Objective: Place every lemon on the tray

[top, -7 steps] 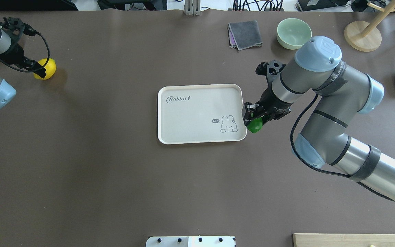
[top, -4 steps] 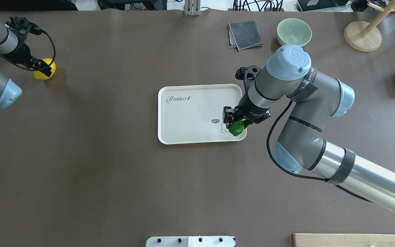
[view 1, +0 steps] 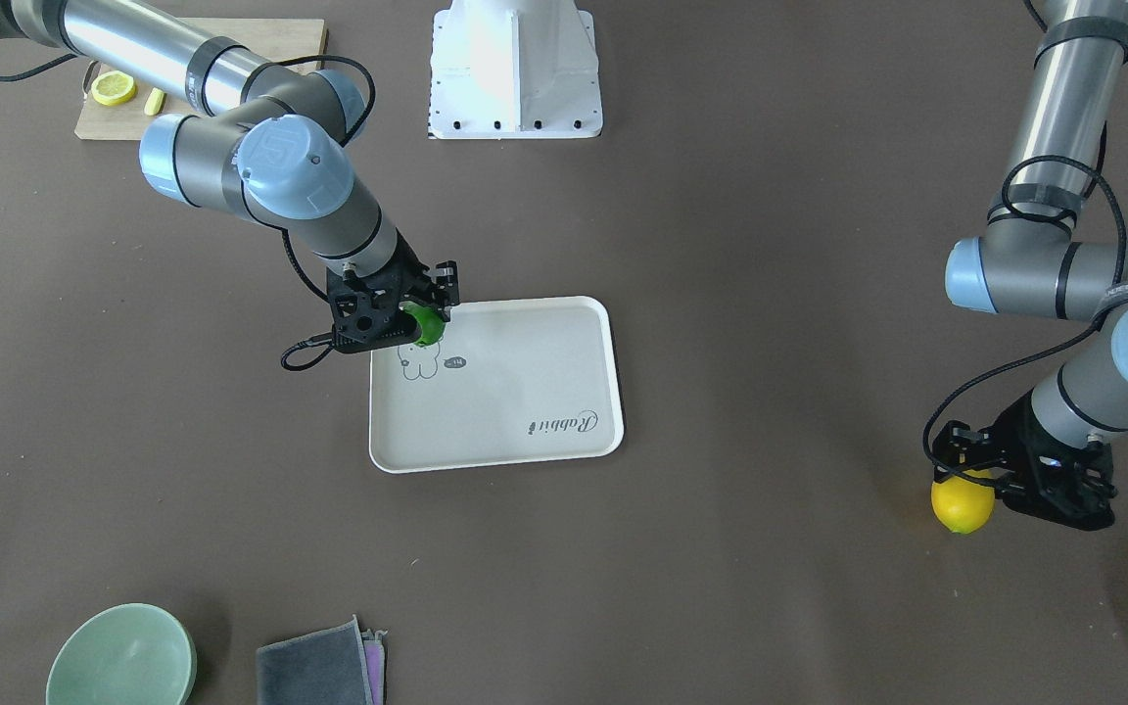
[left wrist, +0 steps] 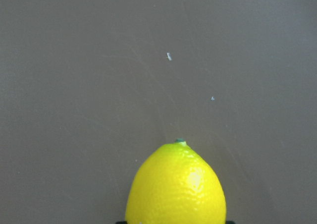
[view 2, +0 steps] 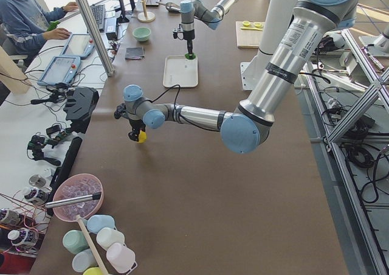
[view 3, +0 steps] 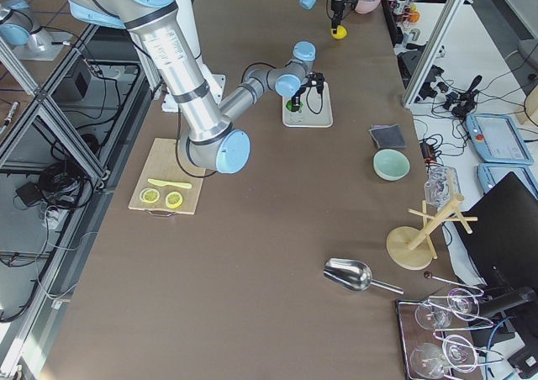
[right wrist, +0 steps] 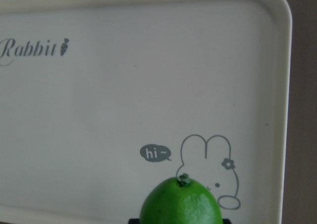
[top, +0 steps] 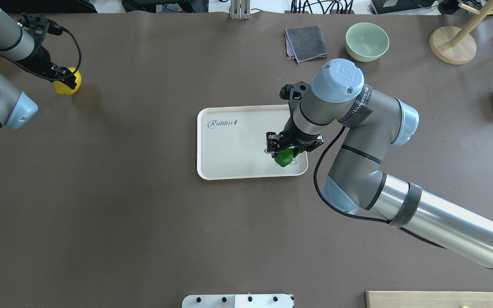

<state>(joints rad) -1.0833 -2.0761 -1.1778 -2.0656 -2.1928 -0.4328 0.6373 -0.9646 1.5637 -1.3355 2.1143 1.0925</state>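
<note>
Two lemons, we record, each pinched in a claw.

1. Green lemon (top: 284, 158): clamped between the fingers of the right gripper (top: 288, 150), over the lower right corner of the tray (top: 229, 141) in the overhead view, above the rabbit drawing (right wrist: 210, 157). We cannot tell whether it touches the tray.
2. Yellow lemon (top: 63, 87): gripped by the left gripper (top: 67, 79) at the upper left of that view, well apart from the tray.

Also noted, upper right: green bowl (top: 366, 41), with a grey cloth (top: 306, 43) beside it.
</note>
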